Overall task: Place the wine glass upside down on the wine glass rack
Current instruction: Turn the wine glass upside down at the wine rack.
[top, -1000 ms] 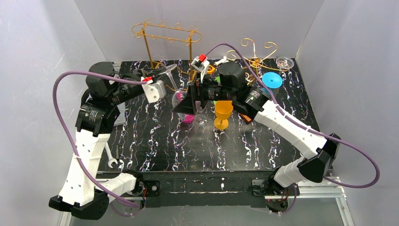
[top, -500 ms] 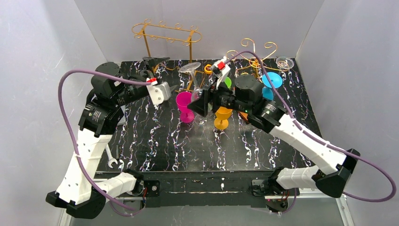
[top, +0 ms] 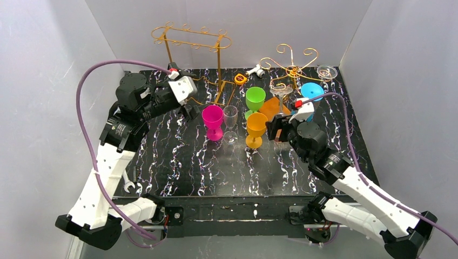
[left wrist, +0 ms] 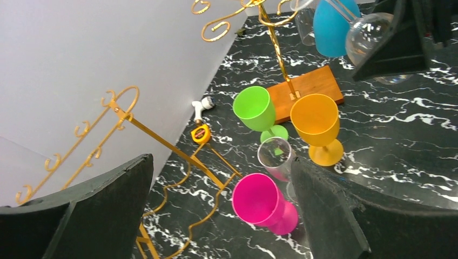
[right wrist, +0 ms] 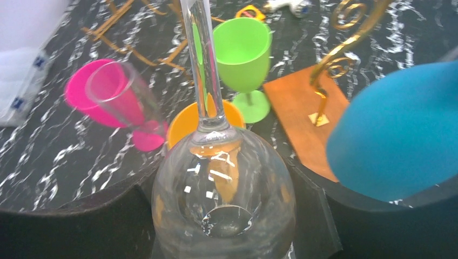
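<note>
A clear wine glass (right wrist: 224, 205) lies with its bowl between the fingers of my right gripper (right wrist: 221, 183), which is shut on it. Its stem points away from the gripper toward the gold wine glass rack (top: 292, 68) on a wooden base (right wrist: 302, 108). From above, the glass's foot (top: 281, 87) sits just in front of the rack, with the right gripper (top: 275, 129) below it. A blue glass (top: 312, 91) hangs upside down on the rack. At the back left my left gripper (top: 188, 109) is open and holds nothing; the same gripper (left wrist: 221, 162) looks down on the cups.
Pink (top: 213, 120), green (top: 255, 100) and orange (top: 256, 127) goblets and a clear flute (top: 230, 121) stand mid-table. A second gold rack (top: 192, 38) stands at the back left. A yellow tape measure (top: 240, 79) lies behind, a wrench (top: 128, 183) at front left.
My left gripper opened and let go of the wine glass. My right gripper closed on the bowl and carried the glass right, toward the rack with the wooden base.
</note>
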Controlling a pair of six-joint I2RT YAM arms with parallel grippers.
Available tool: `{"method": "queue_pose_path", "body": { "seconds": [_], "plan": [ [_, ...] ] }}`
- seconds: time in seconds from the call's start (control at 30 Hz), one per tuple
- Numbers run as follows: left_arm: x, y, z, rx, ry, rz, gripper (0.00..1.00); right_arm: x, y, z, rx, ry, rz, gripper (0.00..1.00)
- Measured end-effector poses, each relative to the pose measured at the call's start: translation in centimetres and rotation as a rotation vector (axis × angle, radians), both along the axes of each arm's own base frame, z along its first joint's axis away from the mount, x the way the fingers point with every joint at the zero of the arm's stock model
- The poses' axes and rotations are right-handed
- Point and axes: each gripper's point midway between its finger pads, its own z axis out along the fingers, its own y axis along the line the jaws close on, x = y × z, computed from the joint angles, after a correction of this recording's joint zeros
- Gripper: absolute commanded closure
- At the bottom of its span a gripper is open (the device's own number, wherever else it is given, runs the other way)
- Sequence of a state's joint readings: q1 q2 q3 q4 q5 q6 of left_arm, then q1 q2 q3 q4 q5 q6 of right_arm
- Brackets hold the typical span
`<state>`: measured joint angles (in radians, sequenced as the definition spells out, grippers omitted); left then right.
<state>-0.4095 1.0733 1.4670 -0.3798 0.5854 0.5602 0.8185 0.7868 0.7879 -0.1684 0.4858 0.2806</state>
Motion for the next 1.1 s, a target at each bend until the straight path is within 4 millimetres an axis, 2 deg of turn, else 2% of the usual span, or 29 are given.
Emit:
{"method": "queue_pose_path", "body": {
  "seconds": [0.13, 0.27, 0.67, 0.93, 1.1],
  "plan": [
    [0.1, -0.2, -1.1, -0.009, 0.047, 0.001, 0.02, 2.1, -1.8, -1.0, 0.009, 0.017, -0.099, 0.58],
    [0.0, -0.3, -1.9, -0.013, 0.072, -0.001, 0.02, 4.1, -2.7, -1.7, 0.040, 0.032, -0.158, 0.59],
    [-0.6, -0.3, -1.9, -0.026, 0.059, -0.015, 0.02, 6.0, -1.6, -1.6, 0.109, 0.030, -0.154, 0.60],
    [-0.7, -0.4, -1.9, -0.030, 0.068, -0.021, 0.02, 7.0, -1.0, -2.8, 0.118, 0.070, -0.143, 0.62],
    [-0.7, -0.4, -2.1, -0.029, 0.069, -0.021, 0.02, 7.2, -0.6, -2.7, 0.137, 0.075, -0.126, 0.63]
  ]
}}
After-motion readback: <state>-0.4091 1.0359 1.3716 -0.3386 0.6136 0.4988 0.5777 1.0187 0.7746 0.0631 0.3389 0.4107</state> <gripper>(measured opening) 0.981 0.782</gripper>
